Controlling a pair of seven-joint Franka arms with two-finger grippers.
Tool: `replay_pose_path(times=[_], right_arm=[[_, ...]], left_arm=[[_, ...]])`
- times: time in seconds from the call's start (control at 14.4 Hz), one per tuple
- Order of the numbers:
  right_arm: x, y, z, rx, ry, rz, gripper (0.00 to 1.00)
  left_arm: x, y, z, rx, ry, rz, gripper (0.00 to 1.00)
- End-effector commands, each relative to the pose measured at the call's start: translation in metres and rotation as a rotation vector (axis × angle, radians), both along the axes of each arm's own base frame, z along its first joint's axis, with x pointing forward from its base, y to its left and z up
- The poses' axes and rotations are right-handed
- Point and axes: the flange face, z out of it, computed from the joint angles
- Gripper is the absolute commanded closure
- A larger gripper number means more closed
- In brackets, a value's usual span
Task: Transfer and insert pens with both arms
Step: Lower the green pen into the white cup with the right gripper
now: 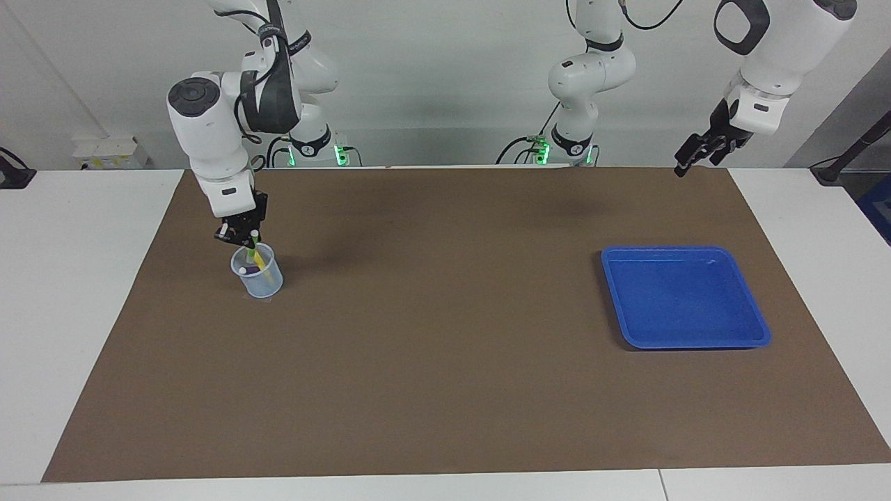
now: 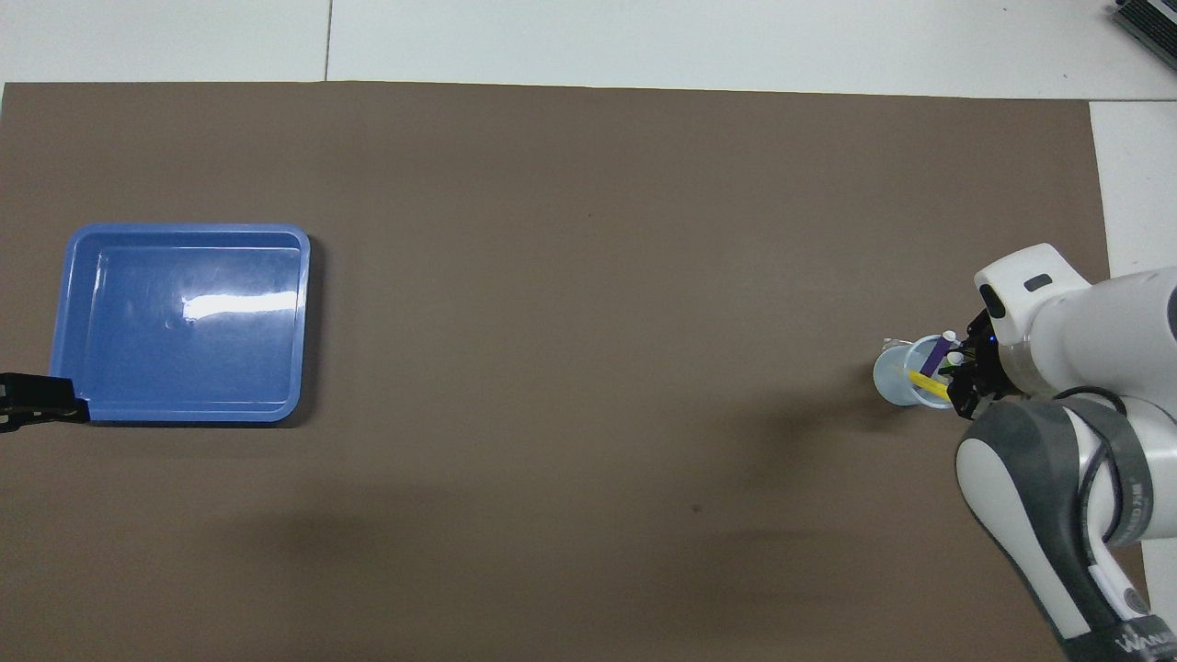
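Facing view: slim green pen (image 1: 255, 248) entering round translucent cup (image 1: 259, 273)

Brown mat (image 1: 445, 362) covered most of the white surface (image 1: 76, 292); blue tray (image 1: 755, 332) lay flat on the mat toward the left arm's end, nothing in it, glare on its floor in the overhead view; small clear cup (image 1: 268, 282) stood upright on the mat toward the right arm's end, well apart from the tray; grey wall (image 1: 445, 83) rose at the robots' end; pale socket box (image 1: 108, 153) sat at the wall's foot.
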Motion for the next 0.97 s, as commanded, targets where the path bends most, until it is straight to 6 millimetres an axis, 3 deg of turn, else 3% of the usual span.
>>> replay_pose_path(times=[0.0, 0.21, 0.28, 0.56, 0.69, 0.76, 0.9], right_arm=[[-0.012, -0.002, 0.0, -0.007, -0.017, 0.007, 0.68], [-0.012, -0.001, 0.002, 0.013, -0.007, -0.012, 0.06], [-0.013, 0.0, 0.002, 0.039, 0.005, -0.03, 0.0], [-0.006, 0.021, 0.035, 0.077, 0.042, -0.213, 0.0], [-0.006, 0.058, 0.064, 0.072, 0.048, -0.336, 0.0], [-0.006, 0.074, 0.084, 0.084, 0.052, -0.417, 0.0], [-0.003, 0.093, 0.106, 0.085, 0.08, -0.539, 0.0]], left_arm=[[0.006, -0.005, 0.003, 0.013, -0.017, -0.037, 0.0], [0.011, -0.003, 0.006, 0.024, -0.017, -0.065, 0.0], [0.015, -0.002, 0.01, 0.025, -0.022, -0.072, 0.0], [0.033, 0.005, 0.026, 0.027, -0.033, -0.075, 0.0], [0.041, 0.006, 0.015, 0.027, -0.013, -0.078, 0.0], [0.045, 0.005, 0.021, 0.029, -0.022, -0.079, 0.0], [0.056, 0.006, 0.032, 0.032, -0.014, -0.079, 0.0]])
